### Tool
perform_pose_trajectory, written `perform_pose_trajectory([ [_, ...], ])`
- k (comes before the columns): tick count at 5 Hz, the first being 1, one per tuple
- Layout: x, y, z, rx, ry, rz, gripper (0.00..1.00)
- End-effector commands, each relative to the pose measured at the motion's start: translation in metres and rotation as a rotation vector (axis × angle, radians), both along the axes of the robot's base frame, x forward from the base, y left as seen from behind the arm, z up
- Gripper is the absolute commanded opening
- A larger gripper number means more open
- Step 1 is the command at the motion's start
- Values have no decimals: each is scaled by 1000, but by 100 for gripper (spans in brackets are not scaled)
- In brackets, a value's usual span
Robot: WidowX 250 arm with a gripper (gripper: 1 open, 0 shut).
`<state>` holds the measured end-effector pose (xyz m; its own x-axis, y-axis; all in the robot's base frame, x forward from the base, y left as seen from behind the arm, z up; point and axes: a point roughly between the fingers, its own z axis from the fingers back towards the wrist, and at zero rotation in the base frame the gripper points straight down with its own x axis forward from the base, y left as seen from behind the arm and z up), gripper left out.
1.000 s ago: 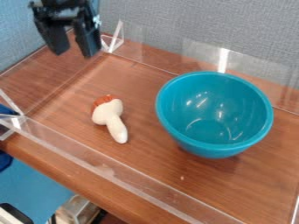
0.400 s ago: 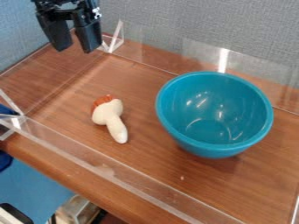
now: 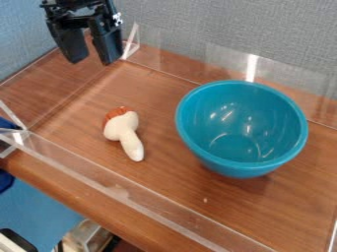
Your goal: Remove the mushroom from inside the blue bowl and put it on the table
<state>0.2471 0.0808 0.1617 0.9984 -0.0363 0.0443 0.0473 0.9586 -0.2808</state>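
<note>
Nearest you, the mushroom [image 3: 125,134] lies on its side on the table [image 3: 79,98], just left of the blue bowl [image 3: 242,128], which looks empty. It looks light, rigid and smooth, so if you regrasp, pinch across the thick stem. Farther back, the gripper [image 3: 87,44] hangs with jaws spread, holding nothing.

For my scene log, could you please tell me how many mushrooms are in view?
1. The mushroom lies on its side on the table, left of the bowl and apart from it. The bowl looks empty; none seems hidden.
</note>
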Motion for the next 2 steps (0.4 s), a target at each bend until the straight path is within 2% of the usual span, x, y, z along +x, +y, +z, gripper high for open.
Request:
perform_pose_trajectory([
  [1,7,11,11,15,-40,-53,100],
  [2,7,19,11,3,-38,-97,100],
])
